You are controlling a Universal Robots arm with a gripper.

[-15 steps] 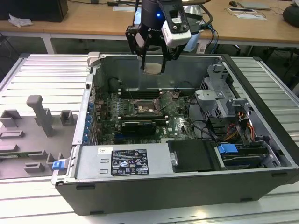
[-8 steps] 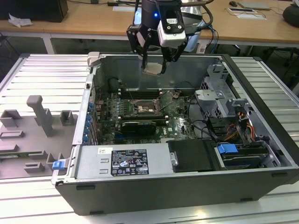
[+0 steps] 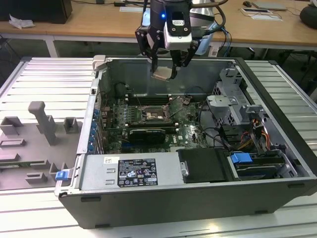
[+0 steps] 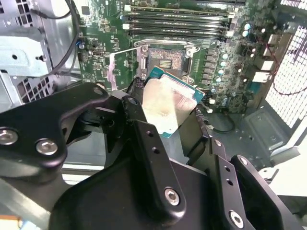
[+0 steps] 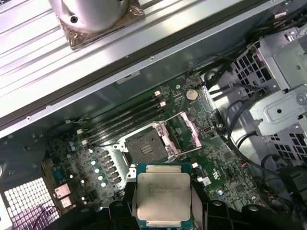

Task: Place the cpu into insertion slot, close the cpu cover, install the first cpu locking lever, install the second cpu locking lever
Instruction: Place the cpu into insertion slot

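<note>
While the open computer case (image 3: 163, 210) lies on its side on the ribbed metal worktop (image 3: 49, 79), I have the gripper (image 3: 168, 69) hanging over it at about the height of the case's upper rim. It is closed onto the cpu (image 3: 163, 74), pinching it by two opposite edges.

The motherboard (image 3: 190, 131) lies flat on the case floor, well below. On it the insertion slot (image 3: 150, 115) sits beneath the gripper and somewhat toward the exterior view's left, just beside the memory slots (image 3: 148, 95). The slot is bare. The cpu cover (image 3: 177, 106) stands swung open on the slot's side toward the exterior view's right, so I judge the room above the slot free.

In the first wrist view the cpu (image 5: 164, 196) shows its pale metal top. Its edges look turned against those of the insertion slot (image 5: 144, 143), though that is my reading of the angle.
</note>
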